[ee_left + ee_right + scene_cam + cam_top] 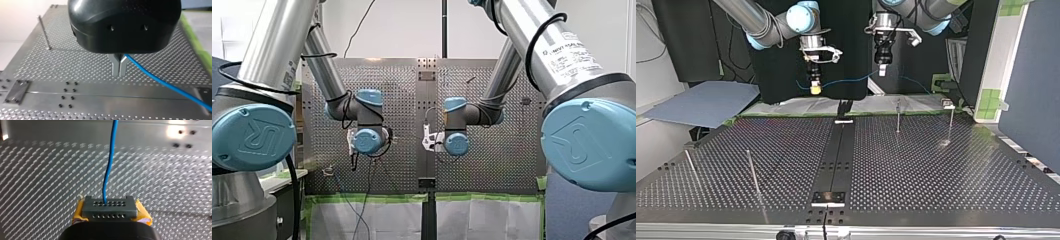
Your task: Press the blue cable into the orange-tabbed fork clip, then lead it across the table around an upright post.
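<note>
Your left gripper (119, 72) and right gripper (110, 207) both clamp the blue cable (162, 81). It leaves the left's fingers (115, 67) sideways, the right's straight ahead.

Robotics lab: perforated metal table (936, 170), upright posts (897, 116).

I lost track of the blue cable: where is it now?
In the top view, the blue cable stretches between my right gripper and my left gripper, above the table.
</note>
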### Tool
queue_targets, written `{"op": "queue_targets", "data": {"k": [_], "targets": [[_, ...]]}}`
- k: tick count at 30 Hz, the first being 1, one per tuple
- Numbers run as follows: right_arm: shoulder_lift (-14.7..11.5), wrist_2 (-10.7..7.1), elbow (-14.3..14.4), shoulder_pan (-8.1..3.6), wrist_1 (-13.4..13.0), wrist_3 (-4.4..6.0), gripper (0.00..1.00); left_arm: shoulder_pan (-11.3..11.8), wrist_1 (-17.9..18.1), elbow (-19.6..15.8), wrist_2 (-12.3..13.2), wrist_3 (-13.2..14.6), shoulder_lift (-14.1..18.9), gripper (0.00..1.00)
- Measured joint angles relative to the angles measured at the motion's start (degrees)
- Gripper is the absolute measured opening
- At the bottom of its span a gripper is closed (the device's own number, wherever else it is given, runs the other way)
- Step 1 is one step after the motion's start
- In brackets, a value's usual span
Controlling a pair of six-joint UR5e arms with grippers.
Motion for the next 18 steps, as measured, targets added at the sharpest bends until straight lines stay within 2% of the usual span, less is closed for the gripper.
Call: {"op": "queue_targets", "data": {"k": [4, 8, 13, 18], "targets": [[1.56, -2.07, -0.76, -0.10, -1.28, 0.25, 0.00, 0.89, 2.32, 0.62, -0.65, -1.73, -2.31, 0.00], [3.74, -3.01, -0.96, -0.16, -2.78, 0.29, 0.00, 2.57, 4.79, 0.69, -1.55, -2.07, -4.75, 0.00], [5.25, -3.43, -1.07, -0.21, -4.31, 0.38, 0.00, 5.55, 7.33, 0.28, -0.13, -1.66, -7.92, 0.00], [5.80, -4.45, -2.07, -0.33, -4.60, 0.59, 0.00, 8.53, 7.77, -0.92, 1.32, -0.40, -10.92, 0.00]]}}
